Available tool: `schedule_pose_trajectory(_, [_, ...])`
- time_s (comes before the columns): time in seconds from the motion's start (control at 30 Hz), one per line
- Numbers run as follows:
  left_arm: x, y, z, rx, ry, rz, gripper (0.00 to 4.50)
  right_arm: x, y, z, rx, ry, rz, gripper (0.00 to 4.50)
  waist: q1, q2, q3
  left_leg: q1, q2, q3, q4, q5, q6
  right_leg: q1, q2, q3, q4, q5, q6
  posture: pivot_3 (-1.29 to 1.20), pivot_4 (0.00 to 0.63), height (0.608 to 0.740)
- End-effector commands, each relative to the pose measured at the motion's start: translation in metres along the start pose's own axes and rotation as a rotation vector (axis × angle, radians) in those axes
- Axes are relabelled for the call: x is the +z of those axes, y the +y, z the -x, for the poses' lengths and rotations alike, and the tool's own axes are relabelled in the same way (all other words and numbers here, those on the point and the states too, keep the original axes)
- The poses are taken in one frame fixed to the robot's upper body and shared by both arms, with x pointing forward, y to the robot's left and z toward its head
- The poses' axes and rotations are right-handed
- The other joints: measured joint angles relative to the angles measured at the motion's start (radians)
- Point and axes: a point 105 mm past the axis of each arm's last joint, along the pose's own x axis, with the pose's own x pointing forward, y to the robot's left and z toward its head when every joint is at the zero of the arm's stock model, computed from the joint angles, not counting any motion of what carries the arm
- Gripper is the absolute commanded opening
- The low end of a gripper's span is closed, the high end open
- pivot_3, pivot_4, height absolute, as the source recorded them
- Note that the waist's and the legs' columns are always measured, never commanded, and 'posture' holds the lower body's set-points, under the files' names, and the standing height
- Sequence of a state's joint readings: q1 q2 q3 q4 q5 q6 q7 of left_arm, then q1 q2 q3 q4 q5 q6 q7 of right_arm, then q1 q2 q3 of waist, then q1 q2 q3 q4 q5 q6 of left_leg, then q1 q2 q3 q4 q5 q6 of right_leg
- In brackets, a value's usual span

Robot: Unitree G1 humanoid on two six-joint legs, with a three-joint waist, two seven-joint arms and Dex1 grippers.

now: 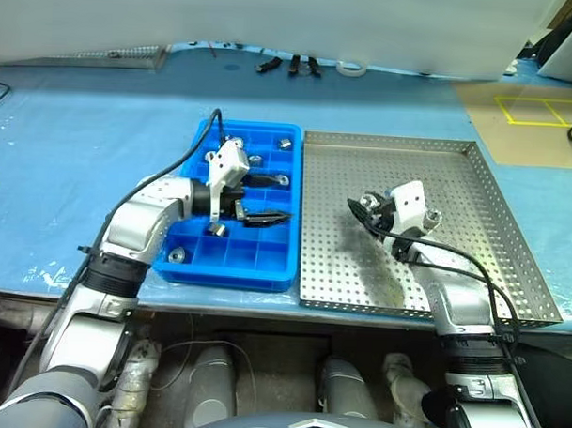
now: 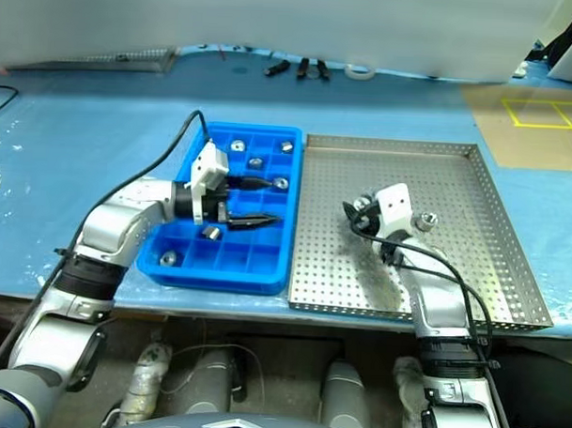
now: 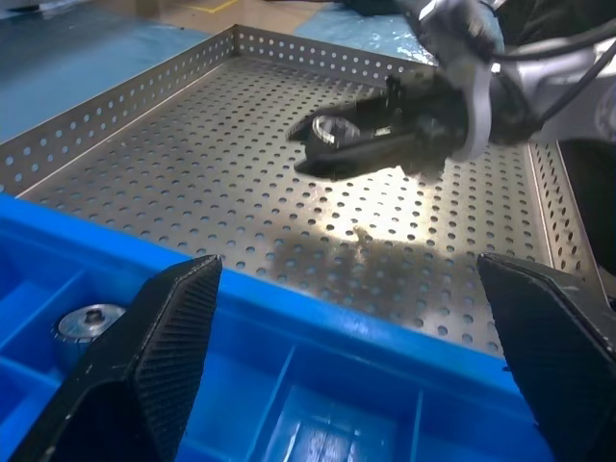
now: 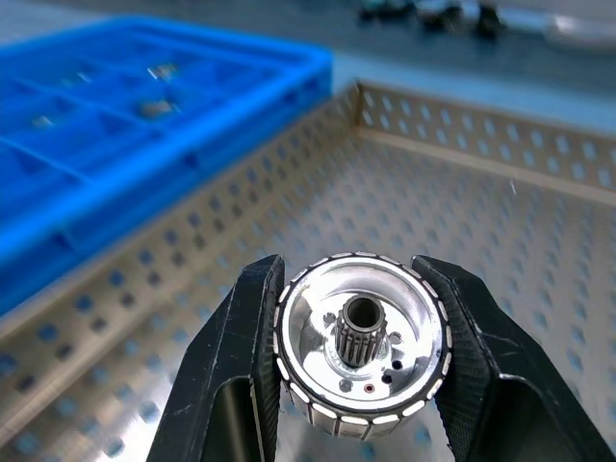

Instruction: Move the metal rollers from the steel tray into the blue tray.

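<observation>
The steel tray (image 1: 475,183) lies to the right of the blue tray (image 1: 227,276), their rims touching. My right gripper (image 4: 364,346) is shut on a metal roller (image 4: 364,332), a shiny ring with a toothed hub, held a little above the steel tray's left half (image 1: 357,209). Another roller (image 1: 432,217) lies in the steel tray beside my right wrist. Several rollers (image 1: 285,143) sit in compartments of the blue tray. My left gripper (image 1: 271,198) hangs open over the blue tray's middle, pointing toward the steel tray, nothing between its fingers (image 3: 144,366).
Dark hand tools (image 1: 291,64) and a white tape roll (image 1: 351,68) lie at the table's far edge. A second perforated tray (image 1: 104,55) sits at the far left. Pale blue covering spreads left of the blue tray. Yellow table marks (image 1: 534,110) show at the far right.
</observation>
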State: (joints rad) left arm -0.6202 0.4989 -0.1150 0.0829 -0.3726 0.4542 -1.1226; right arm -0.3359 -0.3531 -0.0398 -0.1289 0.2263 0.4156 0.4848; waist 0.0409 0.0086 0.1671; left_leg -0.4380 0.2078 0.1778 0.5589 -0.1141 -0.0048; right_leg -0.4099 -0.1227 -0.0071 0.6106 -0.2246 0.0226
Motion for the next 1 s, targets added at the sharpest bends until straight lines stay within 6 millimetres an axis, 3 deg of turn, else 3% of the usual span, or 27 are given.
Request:
schedule_pose_trajectory(0.03, [0.016, 0.001, 0.023, 0.026, -0.024, -0.064, 4.50, 0.046, 0.029, -0.010, 0.154, -0.117, 0.063, 1.67, 0.001, 0.000, 0.000, 0.000, 0.000, 0.000, 0.000, 0.000, 0.000, 0.000, 0.000, 0.000, 0.000, 0.000, 0.000, -0.09, 0.150, 0.740])
schedule_pose_trajectory(0.2, [0.009, 0.005, 0.057, 0.168, 0.014, -0.093, 4.50, 0.064, 0.056, -0.023, 0.304, -0.134, 0.137, 1.67, 0.009, 0.000, 0.000, 0.000, 0.000, 0.000, -0.006, 0.001, -0.002, -0.001, 0.000, -0.003, -0.002, 0.000, 0.000, 0.01, 0.150, 0.740])
schedule_pose_trajectory(0.43, [-0.003, 0.004, 0.091, 0.369, 0.026, -0.052, 4.50, 0.066, 0.077, -0.050, 0.418, -0.126, 0.164, 1.67, 0.040, 0.000, 0.000, -0.001, 0.000, -0.001, -0.013, 0.005, -0.008, -0.007, 0.000, -0.006, -0.002, 0.000, 0.000, 0.18, 0.150, 0.740])
schedule_pose_trajectory(0.63, [-0.015, -0.010, 0.098, 0.440, 0.028, -0.005, 4.50, 0.054, 0.094, -0.068, 0.480, -0.087, 0.132, 1.67, 0.073, 0.000, 0.000, -0.003, 0.001, -0.002, -0.015, 0.005, -0.009, -0.008, 0.000, -0.009, -0.002, 0.000, 0.000, 0.24, 0.150, 0.740])
schedule_pose_trajectory(1.0, [-0.017, -0.022, 0.085, 0.424, 0.017, 0.027, 4.50, 0.023, 0.107, -0.094, 0.462, 0.039, 0.115, 1.67, 0.092, -0.001, 0.000, -0.002, 0.001, -0.004, -0.015, 0.008, -0.013, -0.008, 0.000, -0.010, 0.003, 0.000, 0.000, 0.24, 0.150, 0.740])
